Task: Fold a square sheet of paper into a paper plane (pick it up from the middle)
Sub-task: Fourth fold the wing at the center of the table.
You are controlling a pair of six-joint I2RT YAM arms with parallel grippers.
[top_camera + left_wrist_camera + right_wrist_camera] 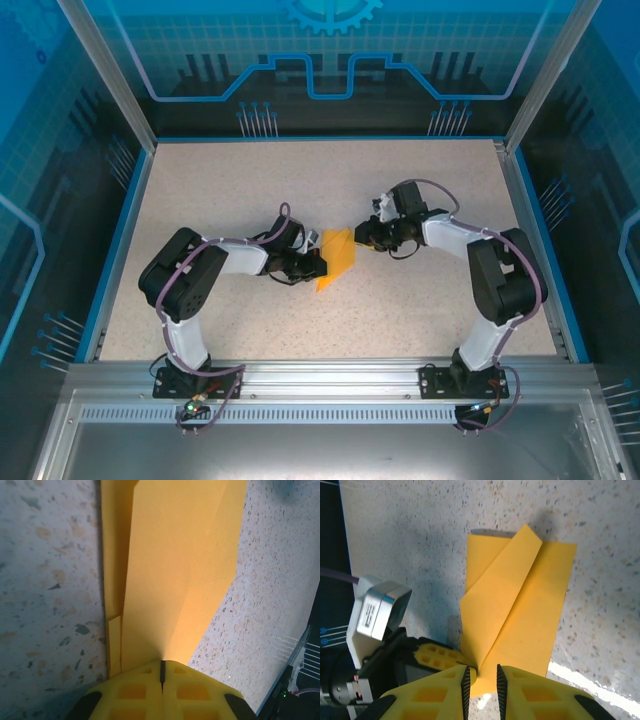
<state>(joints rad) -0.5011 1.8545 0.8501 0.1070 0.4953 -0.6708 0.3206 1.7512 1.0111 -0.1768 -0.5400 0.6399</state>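
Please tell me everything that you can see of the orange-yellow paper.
The sheet of paper is thin, plain orange-yellow and partly folded: a diagonal flap lies over a longer rectangular layer, with sharp creases. It sits near the middle of the speckled table and casts a shadow on it. The left gripper is shut on one edge. The right gripper, jaws slightly apart, is at the paper's edge; contact is unclear.

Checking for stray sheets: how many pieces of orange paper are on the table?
1. The partly folded orange paper is at the middle of the table, one end pinched in the left gripper. A second sheet beneath it would be hidden.
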